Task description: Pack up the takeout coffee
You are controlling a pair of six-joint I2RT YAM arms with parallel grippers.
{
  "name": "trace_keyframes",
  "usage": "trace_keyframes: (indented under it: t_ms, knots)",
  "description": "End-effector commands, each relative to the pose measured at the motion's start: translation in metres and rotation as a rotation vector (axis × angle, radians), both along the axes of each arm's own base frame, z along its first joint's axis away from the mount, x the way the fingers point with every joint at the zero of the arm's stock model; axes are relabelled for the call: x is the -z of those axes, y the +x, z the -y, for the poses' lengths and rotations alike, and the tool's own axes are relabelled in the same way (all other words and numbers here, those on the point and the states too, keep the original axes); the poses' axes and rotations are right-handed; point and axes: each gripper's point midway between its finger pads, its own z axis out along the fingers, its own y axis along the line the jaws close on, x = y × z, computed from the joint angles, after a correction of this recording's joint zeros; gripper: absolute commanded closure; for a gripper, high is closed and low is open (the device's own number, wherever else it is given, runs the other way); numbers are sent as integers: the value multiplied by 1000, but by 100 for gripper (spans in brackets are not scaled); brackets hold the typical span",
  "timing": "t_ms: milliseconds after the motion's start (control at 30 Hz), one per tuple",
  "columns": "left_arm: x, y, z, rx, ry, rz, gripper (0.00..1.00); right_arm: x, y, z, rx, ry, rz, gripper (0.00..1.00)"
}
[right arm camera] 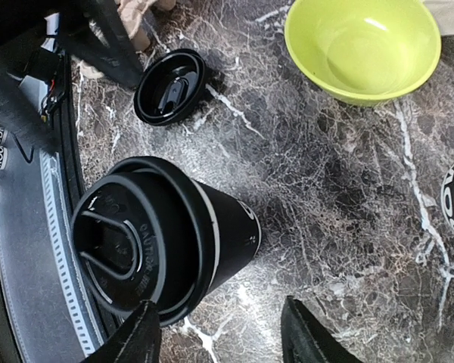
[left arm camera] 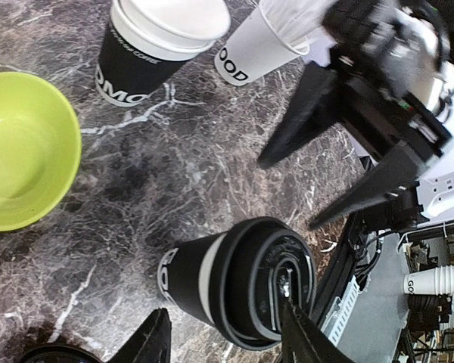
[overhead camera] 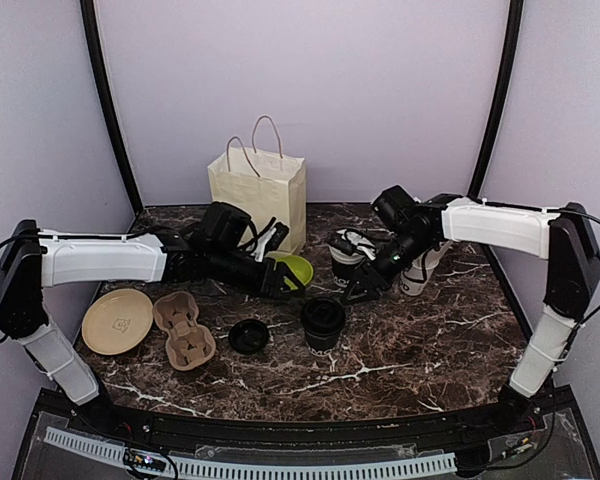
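A takeout coffee cup with a black lid (overhead camera: 323,322) (left arm camera: 234,280) (right arm camera: 166,234) stands upright on the marble table, between my two grippers. My left gripper (overhead camera: 282,280) (left arm camera: 228,342) is open, and the cup sits just beyond its fingertips, untouched as far as I can see. My right gripper (overhead camera: 360,290) (right arm camera: 221,340) is open too, with the cup beside its left finger. A second black cup with a white lid (overhead camera: 348,258) (left arm camera: 155,49) stands behind. A loose black lid (overhead camera: 248,335) (right arm camera: 170,87) lies on the table.
A lime-green bowl (overhead camera: 295,268) (left arm camera: 23,151) (right arm camera: 363,45) sits under my left wrist. A white cup with straws (overhead camera: 420,272) (left arm camera: 257,45) stands at the right. A cardboard cup carrier (overhead camera: 183,330), a tan plate (overhead camera: 117,320) and a paper bag (overhead camera: 258,190) are further left and behind.
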Motion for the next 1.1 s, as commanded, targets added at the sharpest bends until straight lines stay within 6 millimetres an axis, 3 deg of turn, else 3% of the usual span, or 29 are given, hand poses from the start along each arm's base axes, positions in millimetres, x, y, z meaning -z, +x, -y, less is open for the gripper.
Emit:
trace_keyframes:
  t_ms: [0,267,400,500,833,1067]
  knots:
    - [-12,14,-3,-11,8,42,48,-10,-18,11,-31,30,9,42]
    - [-3,24,9,24,6,32,47,12,-36,9,-82,12,-32,37]
    - [4,24,10,36,13,19,50,16,-35,3,-91,11,-56,44]
    - [4,21,11,46,4,14,52,16,-28,1,-84,-4,-45,48]
    - [5,9,2,39,-3,-12,56,21,27,13,79,-57,6,52]
    - [4,10,-8,-10,24,-14,54,20,29,17,88,-61,5,51]
